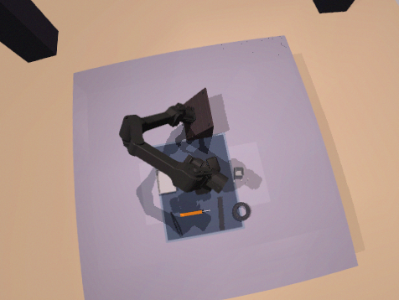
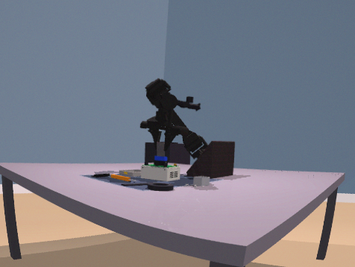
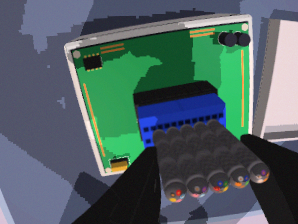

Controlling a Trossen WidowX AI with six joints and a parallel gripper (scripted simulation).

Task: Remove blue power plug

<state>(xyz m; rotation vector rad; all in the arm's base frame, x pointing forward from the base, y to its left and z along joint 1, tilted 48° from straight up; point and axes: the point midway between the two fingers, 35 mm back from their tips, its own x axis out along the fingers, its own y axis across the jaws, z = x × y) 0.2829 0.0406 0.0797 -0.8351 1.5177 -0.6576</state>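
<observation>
1. We see one arm (image 1: 152, 158) (image 2: 178, 121), matte black to charcoal all over.
2. Its long links look slim and straight-sided, joined by chunky, angular, faceted housings.
3. We find a blocky head at the wrist end, with a small square-topped part on a thin bracket (image 2: 190, 103).
4. Our gripper (image 2: 160, 149) (image 3: 198, 149) has two plain black fingers, narrowing toward their tips.
5. Lettering or screws are too small for us to tell.
</observation>
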